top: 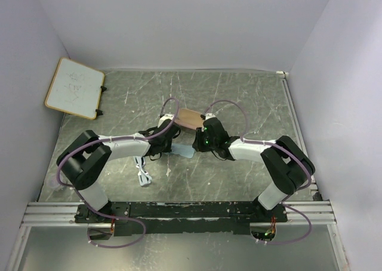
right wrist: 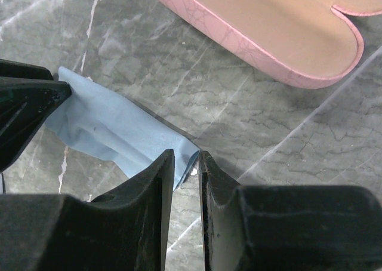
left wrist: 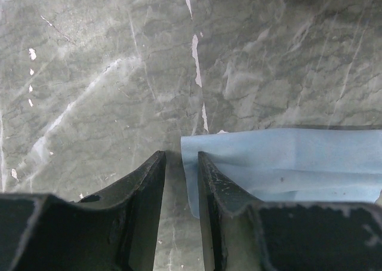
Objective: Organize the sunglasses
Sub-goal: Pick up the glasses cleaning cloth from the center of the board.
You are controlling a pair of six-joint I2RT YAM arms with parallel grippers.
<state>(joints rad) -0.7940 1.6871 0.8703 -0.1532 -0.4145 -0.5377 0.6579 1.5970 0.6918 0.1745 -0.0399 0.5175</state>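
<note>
The sunglasses (top: 143, 174) are lying beside the left arm, likely waiting while both grippers are handling the blue cloth (top: 184, 152). The left gripper (left wrist: 182, 163) and right gripper (right wrist: 187, 163) are straddling its opposite ends, fingers narrowly apart, near the pink case (right wrist: 280, 26). The grey marbled table (top: 250, 98) is sitting between plain white walls (top: 179, 20).

table (top: 250, 98): grey, marbled
far left: whiteboard (top: 74, 87)
centre: pink case (top: 190, 119), blue cloth (top: 184, 152) just nearer
near left: sunglasses (top: 142, 174)

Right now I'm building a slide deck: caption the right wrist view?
Right gripper poised at a corner of the blue cloth, pink case beyond.
</note>
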